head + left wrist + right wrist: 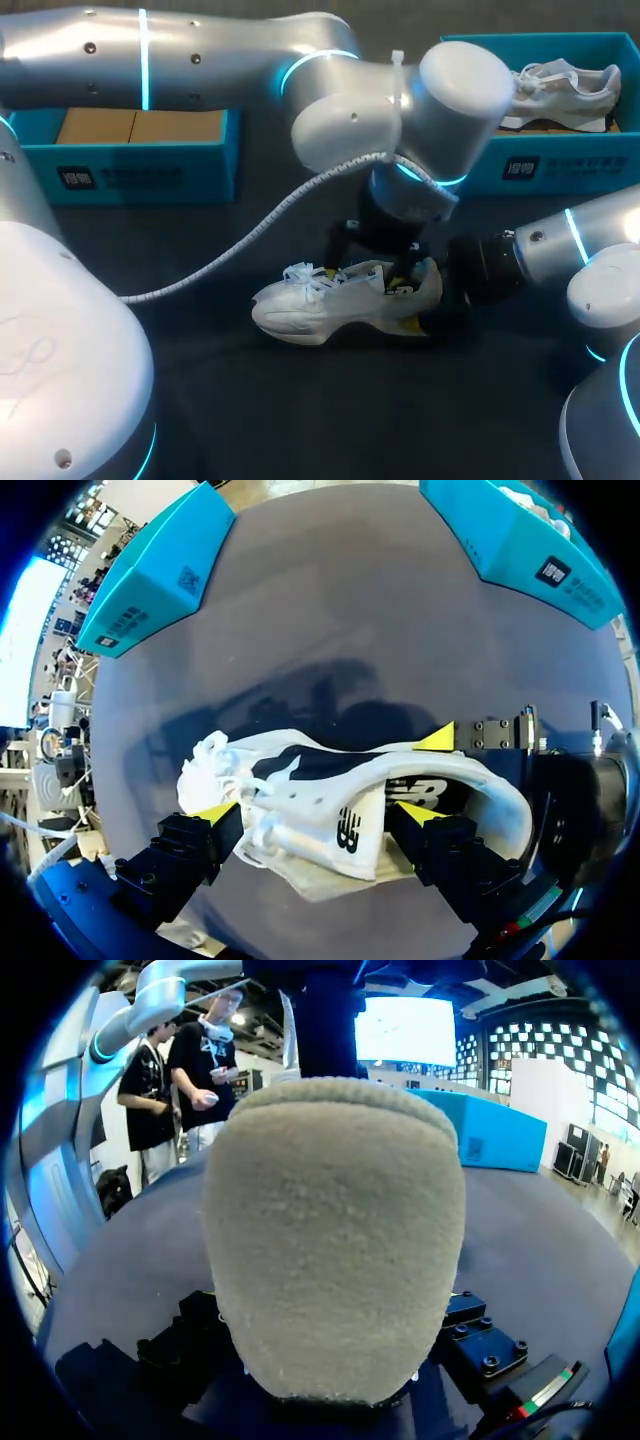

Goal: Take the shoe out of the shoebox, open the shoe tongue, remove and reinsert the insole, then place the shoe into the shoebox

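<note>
A white sneaker (330, 305) is clamped at the heel (335, 1230) by the right gripper (335, 1360), likely for steadying; the left gripper (315, 812) is spread, grasping nothing, astride the tongue (350, 830).

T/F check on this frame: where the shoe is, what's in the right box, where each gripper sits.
1. The white shoe lies on the table, outside both boxes. True.
2. The right-hand shoebox is empty. False: a second shoe lies in it.
3. The right gripper is at the white shoe's toe. False: it is at the heel, which fills the right wrist view.
4. The left gripper is at the tongue, mid-shoe, with the arm reaching in from above. True.
</note>
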